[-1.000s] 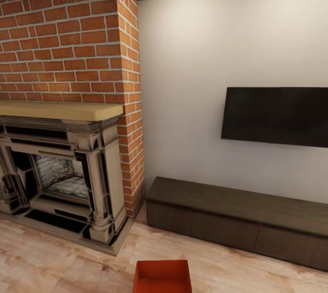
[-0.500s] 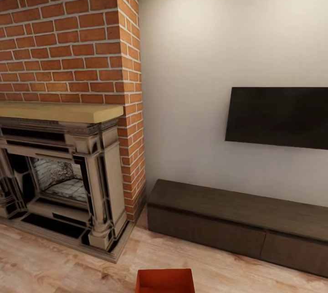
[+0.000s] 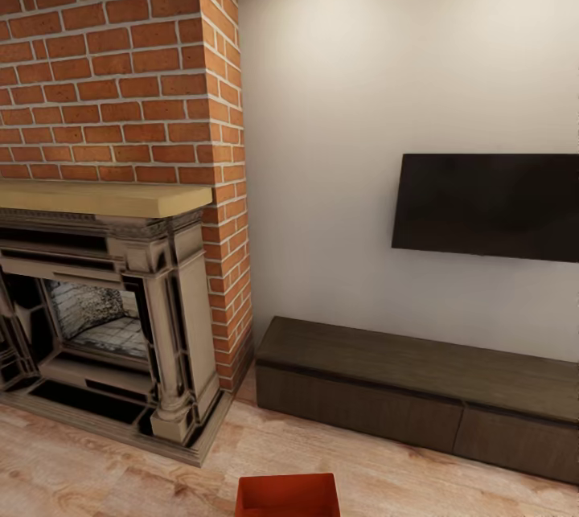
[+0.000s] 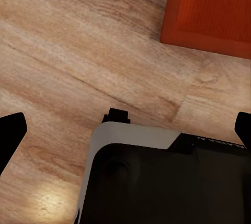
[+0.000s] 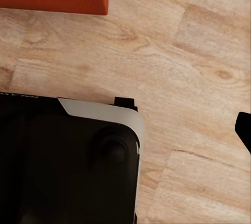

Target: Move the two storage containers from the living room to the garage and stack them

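An orange box [image 3: 287,495] sits on the wood floor [image 3: 96,469] at the near edge, ahead of the robot's base [image 4: 167,182]. Beyond stand a brick fireplace [image 3: 104,324], low dark cabinet [image 3: 418,388] and wall television [image 3: 486,207]. Left gripper [image 4: 125,130] fingers spread wide; right gripper's state unclear. No readable writing

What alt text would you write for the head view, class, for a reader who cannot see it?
A red-orange container sits on the wood floor at the bottom edge. Behind it a brick fireplace stands at left, with a dark TV on the white wall above a low cabinet at right.
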Controlling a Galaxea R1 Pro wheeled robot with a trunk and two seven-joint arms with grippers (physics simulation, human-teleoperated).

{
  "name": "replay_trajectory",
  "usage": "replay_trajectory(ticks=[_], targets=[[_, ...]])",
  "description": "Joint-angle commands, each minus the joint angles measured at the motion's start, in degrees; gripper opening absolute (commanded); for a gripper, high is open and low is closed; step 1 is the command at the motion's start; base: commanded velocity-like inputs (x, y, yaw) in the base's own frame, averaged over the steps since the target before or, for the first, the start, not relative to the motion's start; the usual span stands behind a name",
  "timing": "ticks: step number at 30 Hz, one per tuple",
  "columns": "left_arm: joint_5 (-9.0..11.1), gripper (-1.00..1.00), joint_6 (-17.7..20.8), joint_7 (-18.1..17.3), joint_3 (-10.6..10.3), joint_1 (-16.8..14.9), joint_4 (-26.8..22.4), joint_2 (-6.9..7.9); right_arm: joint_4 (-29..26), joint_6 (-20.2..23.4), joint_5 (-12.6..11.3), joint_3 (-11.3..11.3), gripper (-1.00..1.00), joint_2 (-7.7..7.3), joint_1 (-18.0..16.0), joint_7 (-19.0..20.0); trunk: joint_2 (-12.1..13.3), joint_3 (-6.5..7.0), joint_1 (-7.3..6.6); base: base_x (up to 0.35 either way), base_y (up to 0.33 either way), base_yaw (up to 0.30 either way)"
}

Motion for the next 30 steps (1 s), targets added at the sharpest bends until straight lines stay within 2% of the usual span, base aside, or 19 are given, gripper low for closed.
replay_trajectory(ticks=[1, 14, 23, 30], targets=[[0.3, 1.0, -0.1, 0.1, 0.3, 0.0, 0.0, -0.01, 0.1, -0.2, 0.1, 0.4, 1.0, -0.03, -0.1, 0.1, -0.1, -0.09, 0.01, 0.0, 0.0, -0.015], [0.3, 1.0, -0.1, 0.1, 0.3, 0.0, 0.0, -0.1, 0.1, -0.2, 0.4, 0.6, 1.0, -0.07, -0.1, 0.2, -0.1, -0.09, 0.01, 0.0, -0.003, -0.003], [0.3, 1.0, -0.1, 0.1, 0.3, 0.0, 0.0, -0.09, 0.1, -0.2, 0.5, 0.7, 1.0, -0.07, -0.1, 0.2, -0.1, -0.09, 0.01, 0.0, -0.184, 0.0], [0.3, 1.0, -0.1, 0.1, 0.3, 0.0, 0.0, -0.04, 0.1, -0.2, 0.5, 0.6, 1.0, -0.07, -0.1, 0.2, -0.1, -0.09, 0.01, 0.0, -0.049, 0.0]])
